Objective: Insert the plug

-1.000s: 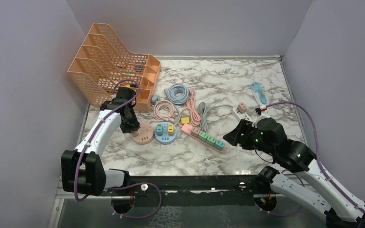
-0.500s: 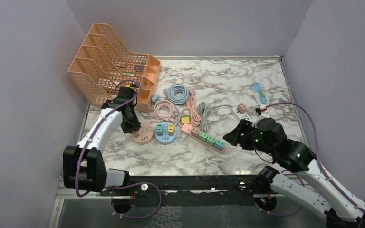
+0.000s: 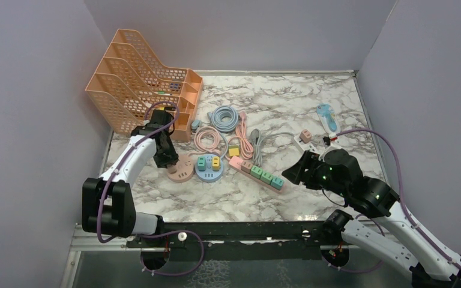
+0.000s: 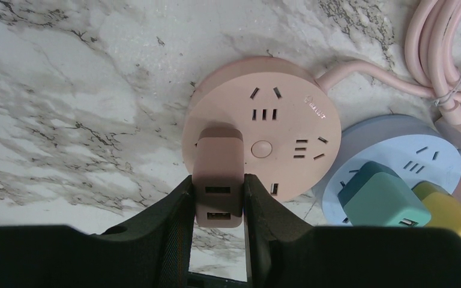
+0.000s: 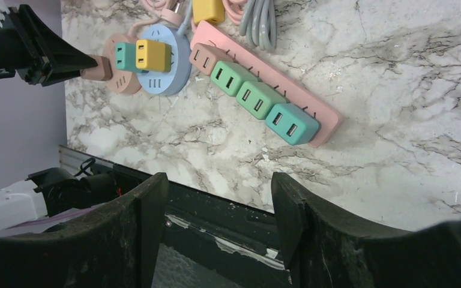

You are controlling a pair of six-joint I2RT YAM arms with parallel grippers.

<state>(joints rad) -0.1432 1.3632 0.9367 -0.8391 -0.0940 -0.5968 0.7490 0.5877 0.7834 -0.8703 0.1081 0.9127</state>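
A pink plug (image 4: 217, 174) with two USB ports is clamped between the black fingers of my left gripper (image 4: 217, 207). It stands over the left side of the round pink socket hub (image 4: 276, 129), whose slots on the right side show free. In the top view the left gripper (image 3: 167, 158) sits at the hub (image 3: 182, 169). My right gripper (image 5: 219, 204) is open and empty, hovering over the table's near edge, to the right of the pink power strip (image 3: 258, 173).
A round blue hub (image 3: 209, 168) with green and yellow plugs adjoins the pink one. The strip (image 5: 312, 105) carries several plugs. Coiled cables (image 3: 223, 119) lie behind. An orange file rack (image 3: 138, 75) stands back left. A small socket block (image 3: 304, 137) and a blue item (image 3: 326, 116) lie right.
The left arm's elbow has shifted slightly; the gripper and plug stay at the pink hub. The right arm has not moved.
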